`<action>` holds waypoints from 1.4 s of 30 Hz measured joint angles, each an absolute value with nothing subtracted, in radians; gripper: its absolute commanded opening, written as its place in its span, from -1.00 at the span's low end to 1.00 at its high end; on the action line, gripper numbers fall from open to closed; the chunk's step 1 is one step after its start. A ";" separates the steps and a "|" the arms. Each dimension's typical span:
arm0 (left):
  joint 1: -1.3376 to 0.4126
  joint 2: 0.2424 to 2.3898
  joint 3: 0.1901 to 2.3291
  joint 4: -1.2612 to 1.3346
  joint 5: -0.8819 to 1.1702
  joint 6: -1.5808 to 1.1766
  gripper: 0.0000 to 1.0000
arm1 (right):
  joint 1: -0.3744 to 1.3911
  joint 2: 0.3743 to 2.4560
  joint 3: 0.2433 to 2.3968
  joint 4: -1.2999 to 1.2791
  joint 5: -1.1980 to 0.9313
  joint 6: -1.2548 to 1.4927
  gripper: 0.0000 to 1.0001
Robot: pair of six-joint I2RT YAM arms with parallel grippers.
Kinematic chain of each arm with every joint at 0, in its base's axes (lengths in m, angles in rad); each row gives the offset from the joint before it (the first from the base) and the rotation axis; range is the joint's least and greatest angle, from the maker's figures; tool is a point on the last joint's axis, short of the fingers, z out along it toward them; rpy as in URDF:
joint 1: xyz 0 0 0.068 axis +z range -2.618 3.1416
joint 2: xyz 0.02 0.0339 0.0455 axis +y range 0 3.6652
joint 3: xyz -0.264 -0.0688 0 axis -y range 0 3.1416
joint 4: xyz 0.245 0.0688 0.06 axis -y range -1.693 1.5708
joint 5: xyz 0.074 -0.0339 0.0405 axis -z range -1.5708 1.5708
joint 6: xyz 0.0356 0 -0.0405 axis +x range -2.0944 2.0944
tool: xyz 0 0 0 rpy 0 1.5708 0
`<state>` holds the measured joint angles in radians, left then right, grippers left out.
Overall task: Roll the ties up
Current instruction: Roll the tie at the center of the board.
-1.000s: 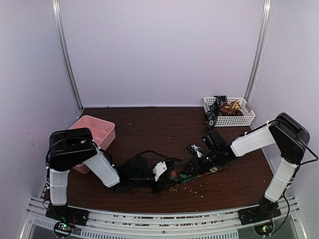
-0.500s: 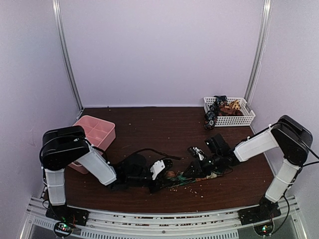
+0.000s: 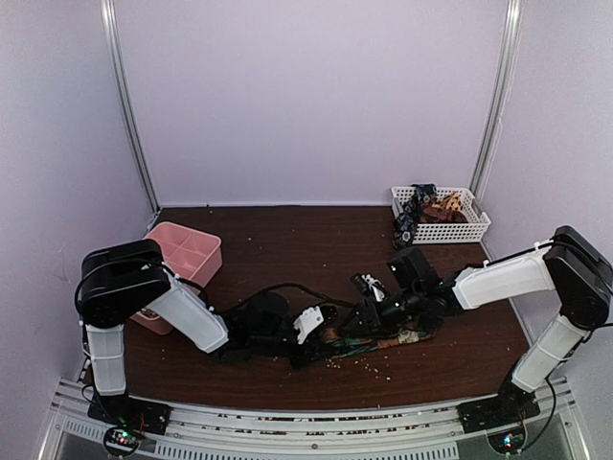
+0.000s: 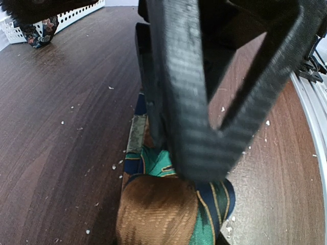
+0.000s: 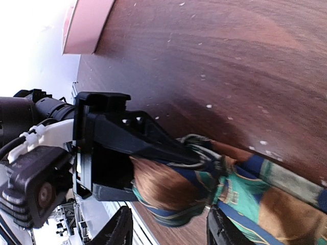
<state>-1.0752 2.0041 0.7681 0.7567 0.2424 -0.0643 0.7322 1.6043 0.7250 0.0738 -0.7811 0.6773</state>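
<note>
A tie [image 3: 383, 337] patterned in brown, green and dark blue lies on the dark table, its left end rolled into a small coil [image 4: 163, 209]. My left gripper [image 3: 319, 341] is shut on that coil, one black finger [image 4: 194, 112] pressing down on it from above. My right gripper [image 5: 171, 230] is open; its two fingertips stand apart on either side of the coil [image 5: 173, 191] without touching it. In the top view the right gripper [image 3: 359, 321] sits just right of the left one, over the flat length of the tie.
A white basket [image 3: 471, 228] at the back right holds more ties [image 3: 426, 211], one hanging over its left rim. A pink compartment box [image 3: 182, 254] stands at the left. Pale crumbs [image 3: 369, 362] are scattered near the front edge.
My right gripper has opened and let go of the tie, and it has risen a little. The left gripper keeps its hold on the coil.
</note>
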 measured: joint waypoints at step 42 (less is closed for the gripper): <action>-1.093 1.959 0.690 0.809 0.157 -0.009 0.57 | 0.686 1.723 0.690 0.150 -0.836 0.619 -1.00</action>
<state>-1.0931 1.9594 0.6895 0.8085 0.1566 -0.0093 0.6865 1.7226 0.6895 0.1505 -0.8360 0.6186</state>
